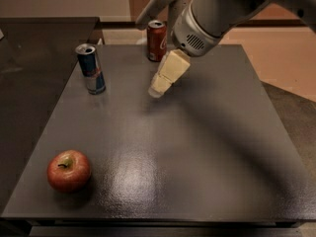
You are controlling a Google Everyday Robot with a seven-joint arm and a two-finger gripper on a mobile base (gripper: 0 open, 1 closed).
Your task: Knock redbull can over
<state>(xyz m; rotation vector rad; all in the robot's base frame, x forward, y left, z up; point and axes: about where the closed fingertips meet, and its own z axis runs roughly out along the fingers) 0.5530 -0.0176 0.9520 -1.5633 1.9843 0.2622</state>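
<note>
Dark grey tabletop (197, 147), tan floor (282, 51) beyond, bears the upright redbull can (91, 69); the end effector (157, 89) hovers nearby, grip unclear.

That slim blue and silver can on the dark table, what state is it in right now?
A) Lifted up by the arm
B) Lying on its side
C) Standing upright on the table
C: the redbull can stands upright at the far left of the table, while the gripper hangs to its right, apart from it, in front of the red cola can.
</note>
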